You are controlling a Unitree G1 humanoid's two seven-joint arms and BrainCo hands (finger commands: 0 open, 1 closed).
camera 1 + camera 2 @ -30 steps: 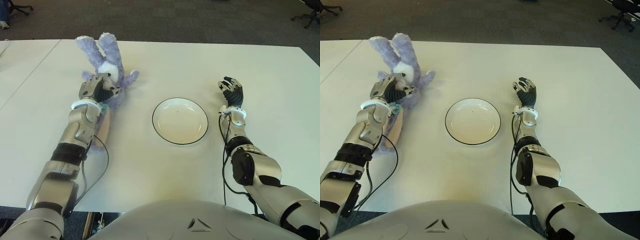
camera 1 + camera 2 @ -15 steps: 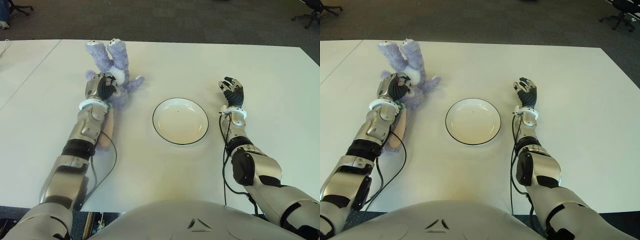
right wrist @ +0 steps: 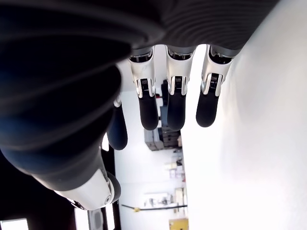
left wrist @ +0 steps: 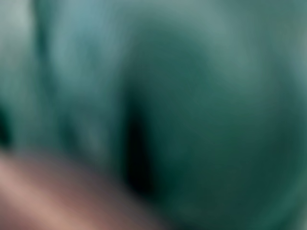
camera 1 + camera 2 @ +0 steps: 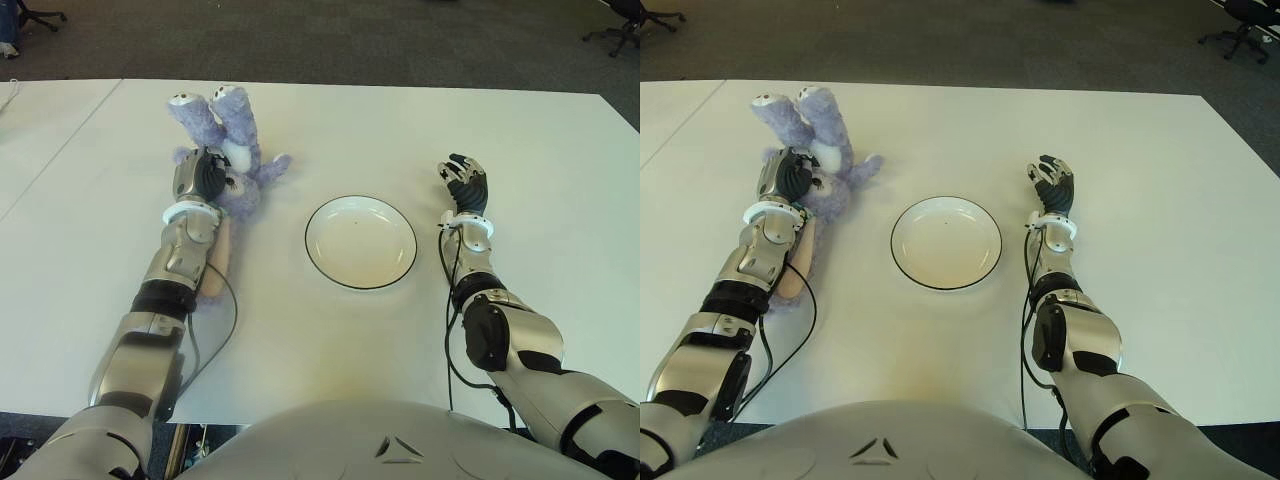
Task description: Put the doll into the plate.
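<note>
It looks like an office or lab: a broad white surface (image 5: 330,130) stands on dark grey carpet (image 5: 330,40), with wheeled office chairs at the far corners, one to the left (image 5: 35,14) and one to the right (image 5: 612,34).

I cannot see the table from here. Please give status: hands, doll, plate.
Left robot hand shut on doll, left of plate. Right robot hand open, right of plate. Plate empty, path clear.
</note>
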